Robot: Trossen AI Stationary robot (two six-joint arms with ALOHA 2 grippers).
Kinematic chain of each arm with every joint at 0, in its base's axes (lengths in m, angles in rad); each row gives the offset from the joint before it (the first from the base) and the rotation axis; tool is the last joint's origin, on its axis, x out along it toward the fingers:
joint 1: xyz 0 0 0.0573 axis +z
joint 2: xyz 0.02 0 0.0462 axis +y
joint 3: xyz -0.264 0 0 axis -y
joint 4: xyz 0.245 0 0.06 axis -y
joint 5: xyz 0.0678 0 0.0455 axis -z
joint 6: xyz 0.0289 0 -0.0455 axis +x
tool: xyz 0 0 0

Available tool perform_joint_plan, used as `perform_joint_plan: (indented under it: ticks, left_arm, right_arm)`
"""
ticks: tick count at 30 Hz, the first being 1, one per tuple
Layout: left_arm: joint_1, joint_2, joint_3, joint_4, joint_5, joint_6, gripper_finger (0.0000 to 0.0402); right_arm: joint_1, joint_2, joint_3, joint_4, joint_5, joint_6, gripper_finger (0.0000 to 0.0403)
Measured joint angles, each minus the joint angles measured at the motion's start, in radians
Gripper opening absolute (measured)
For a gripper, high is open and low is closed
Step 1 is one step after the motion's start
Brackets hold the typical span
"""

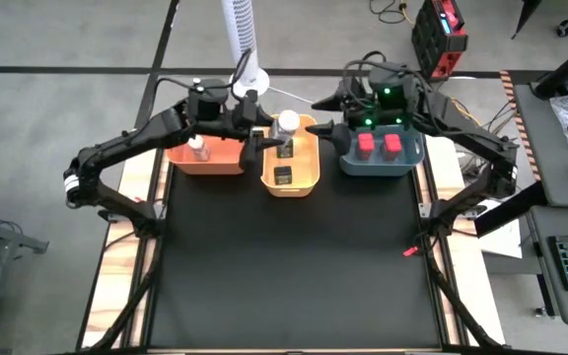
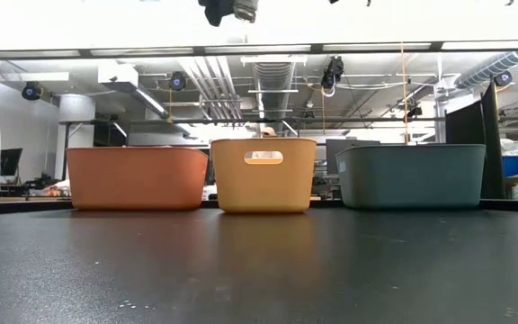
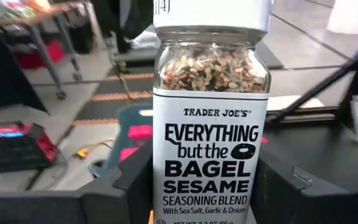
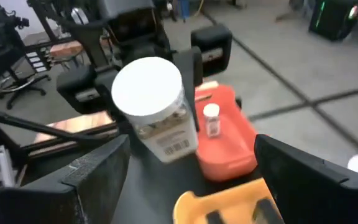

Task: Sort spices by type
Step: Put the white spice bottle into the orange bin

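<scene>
**One jar pinched above the yellow bin**

I see my left end effector [image 1: 264,135] clamping the seasoning jar [image 3: 211,118] at its flat sides; glass looks slick, rigid, breakable, light. Right end effector [image 1: 325,126] hangs spread beside it.

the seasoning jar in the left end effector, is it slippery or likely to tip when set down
The seasoning jar is probably rigid with a smooth, glossy-looking wall, so it may slip between the left end effector's fingers. It is tall and narrow with a wide white cap, so it could tip if released tilted. Seeds fill it, so likely light.
</scene>
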Motion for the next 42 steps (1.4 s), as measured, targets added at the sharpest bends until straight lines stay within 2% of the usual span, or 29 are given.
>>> perform_joint_plan:
  ticks: [6,12,18,21,26,32,38,42]
  left_arm:
    - [0.027,0.000,0.000,0.100,0.009,0.022,0.0183]
    - [0.082,-0.001,0.000,0.291,0.210,-0.116,0.0183]
    - [0.077,0.001,0.000,0.287,0.259,-0.174,0.0183]
    - [0.077,0.003,0.000,0.295,0.269,-0.209,0.0183]
    - [0.074,0.009,0.000,0.289,0.265,-0.232,0.0183]
    - [0.067,0.008,0.000,0.302,0.256,-0.238,0.0183]
    - [0.067,0.008,-0.003,0.294,0.253,-0.245,0.0186]
    - [0.067,0.008,-0.004,0.278,0.247,-0.259,0.0235]
  right_arm:
    - [0.000,0.006,-0.001,0.054,-0.017,-0.097,0.0336]
    - [0.007,0.072,-0.005,0.129,-0.058,-0.112,0.0327]
    - [0.029,0.097,-0.004,0.308,-0.068,-0.123,0.0327]
    - [0.029,0.102,-0.004,0.344,-0.122,-0.128,0.0332]
    - [0.036,0.114,-0.004,0.361,-0.153,-0.124,0.0325]
    - [0.040,0.144,-0.004,0.406,-0.162,-0.121,0.0289]
    - [0.039,0.154,-0.004,0.430,-0.166,-0.129,0.0230]
    - [0.039,0.155,-0.004,0.434,-0.168,-0.135,0.0196]
